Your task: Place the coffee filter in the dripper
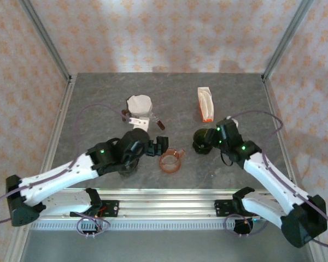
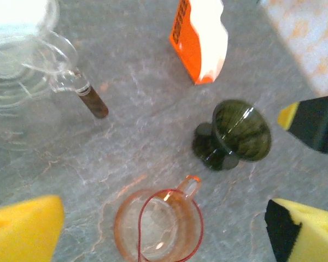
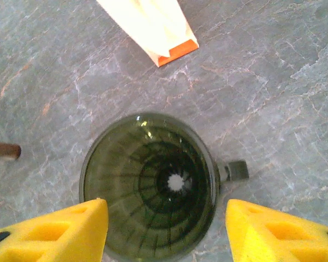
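Worktop (image 1: 98, 98) layout: glass server (image 1: 138, 117) rear, left of centre, with the coffee filter (image 1: 139, 102) resting on top. Filter box (image 1: 206, 103) rear right. Dripper (image 1: 200, 144) before the box. Cup (image 1: 171, 161) nearest the front, left of the dripper and apart from it.

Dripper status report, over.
Left gripper open above pink cup. Right gripper open, straddling empty green dripper. White filter atop glass jug. Nothing blocking.

Dark green ribbed dripper (image 3: 148, 185), pink cup (image 2: 153, 229), orange-white filter pack (image 2: 199, 38), grey veined tabletop (image 2: 142, 120)
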You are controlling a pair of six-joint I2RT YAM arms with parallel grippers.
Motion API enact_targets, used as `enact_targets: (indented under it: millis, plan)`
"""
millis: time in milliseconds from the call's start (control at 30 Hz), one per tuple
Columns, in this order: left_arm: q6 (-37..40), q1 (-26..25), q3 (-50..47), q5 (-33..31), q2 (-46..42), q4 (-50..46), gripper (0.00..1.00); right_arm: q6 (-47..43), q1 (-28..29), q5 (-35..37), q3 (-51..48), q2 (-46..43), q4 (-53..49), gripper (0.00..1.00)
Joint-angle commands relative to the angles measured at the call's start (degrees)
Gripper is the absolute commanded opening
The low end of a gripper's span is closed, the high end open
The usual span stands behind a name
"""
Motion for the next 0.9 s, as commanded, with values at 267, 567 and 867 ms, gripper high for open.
enact_targets:
  millis: [267,567,867]
  plan:
    - [-3.0,-0.2,-11.7,-7.8,-20.4,-5.5,1.0,-10.6,-9.7,-10.7,5.3,15.6,3.3,0.56]
    - [-4.4,-0.2,-14.9,-8.2,-24.1,-6.1,1.0,-12.4,-10.0,-9.9,7.0,20.6,3.9,0.49]
    - [-5.4,-0.2,-16.4,-7.5,-24.4,-5.3,1.0,-12.6,-9.0,-10.5,6.8,21.0,3.4,0.25]
